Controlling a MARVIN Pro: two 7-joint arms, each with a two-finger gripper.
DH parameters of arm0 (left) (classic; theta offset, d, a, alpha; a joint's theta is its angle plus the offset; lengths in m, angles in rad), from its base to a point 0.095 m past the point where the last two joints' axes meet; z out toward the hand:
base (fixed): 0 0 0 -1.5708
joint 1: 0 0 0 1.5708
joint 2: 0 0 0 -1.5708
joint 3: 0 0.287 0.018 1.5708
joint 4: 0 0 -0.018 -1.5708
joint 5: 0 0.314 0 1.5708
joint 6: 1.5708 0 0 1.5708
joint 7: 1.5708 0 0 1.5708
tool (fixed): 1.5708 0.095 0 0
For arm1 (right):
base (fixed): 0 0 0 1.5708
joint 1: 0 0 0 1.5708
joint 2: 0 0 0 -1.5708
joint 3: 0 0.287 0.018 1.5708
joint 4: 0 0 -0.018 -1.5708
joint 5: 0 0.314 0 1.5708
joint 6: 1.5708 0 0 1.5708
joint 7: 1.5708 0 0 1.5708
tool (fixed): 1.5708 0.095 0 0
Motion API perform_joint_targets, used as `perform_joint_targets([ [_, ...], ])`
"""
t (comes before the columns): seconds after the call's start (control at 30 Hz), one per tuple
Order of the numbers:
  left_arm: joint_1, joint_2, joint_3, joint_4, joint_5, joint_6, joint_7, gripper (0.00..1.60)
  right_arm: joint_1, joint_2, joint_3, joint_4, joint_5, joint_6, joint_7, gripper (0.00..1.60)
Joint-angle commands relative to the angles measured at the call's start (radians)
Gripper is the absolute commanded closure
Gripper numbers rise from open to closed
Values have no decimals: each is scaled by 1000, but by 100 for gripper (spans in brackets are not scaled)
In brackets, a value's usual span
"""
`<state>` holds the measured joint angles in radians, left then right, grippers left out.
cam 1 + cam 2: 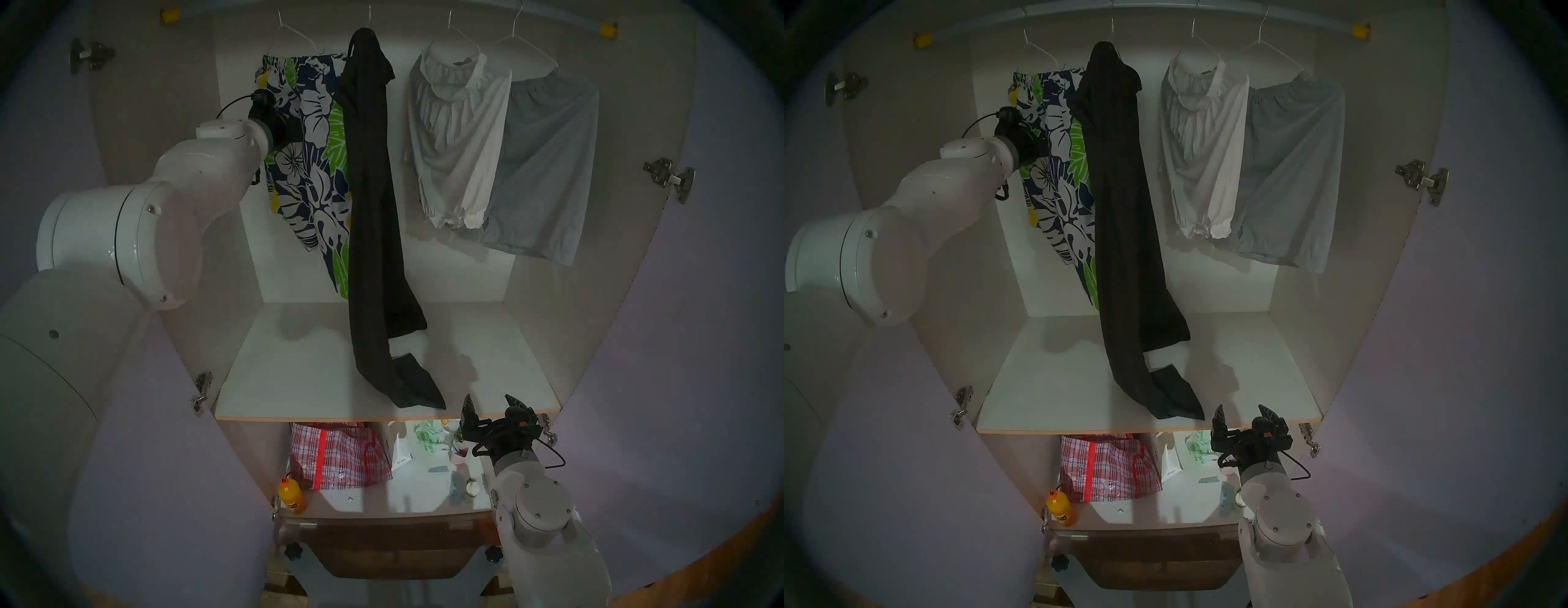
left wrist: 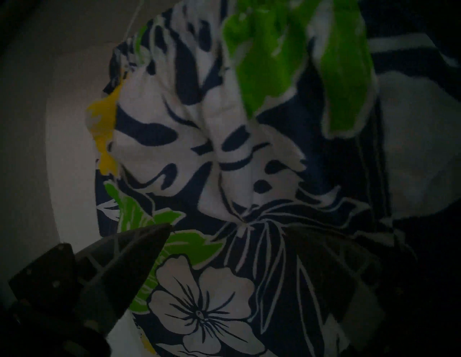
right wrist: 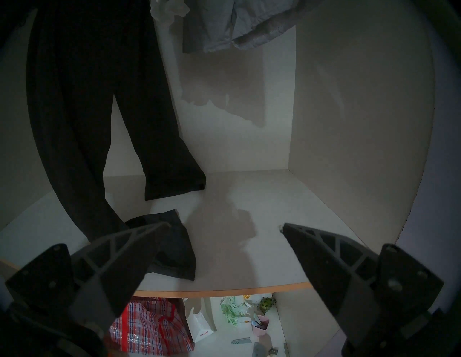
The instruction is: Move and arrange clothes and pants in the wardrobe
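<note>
Four garments hang on white wire hangers from the wardrobe rail (image 1: 607, 29): floral shorts (image 1: 305, 170), long black trousers (image 1: 373, 212), a white ruffled blouse (image 1: 454, 140) and a grey garment (image 1: 547, 170), left to right. The trouser ends lie on the white shelf (image 1: 297, 373). My left gripper (image 2: 229, 226) is open, its fingers apart right against the floral shorts (image 2: 199, 149); in the head view its own body hides its tips. My right gripper (image 1: 492, 403) is open and empty at the shelf's front right edge, just right of the trouser ends (image 3: 172, 246).
Below the shelf stand a red plaid bag (image 1: 339, 454), an orange bottle (image 1: 292, 494), a white paper bag (image 1: 401, 452) and small items. Pale lilac doors (image 1: 700, 339) stand open on both sides, with metal hinges (image 1: 670, 178).
</note>
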<state>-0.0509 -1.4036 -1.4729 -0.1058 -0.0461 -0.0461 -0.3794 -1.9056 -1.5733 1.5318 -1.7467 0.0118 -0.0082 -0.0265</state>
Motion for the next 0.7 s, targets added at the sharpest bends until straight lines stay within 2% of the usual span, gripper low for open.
perform_joint_targets([
  [0.0,-47,-45,-10,-26,-14,8,-29,0,13,0,-1,-20,0,-6,0,0],
  [0.5,-53,-134,-24,-26,-23,44,-59,0,18,0,-1,-10,0,-7,-1,0],
  [0.67,-52,-183,-30,-26,-28,55,-69,0,19,0,-1,-8,1,-7,-1,0],
])
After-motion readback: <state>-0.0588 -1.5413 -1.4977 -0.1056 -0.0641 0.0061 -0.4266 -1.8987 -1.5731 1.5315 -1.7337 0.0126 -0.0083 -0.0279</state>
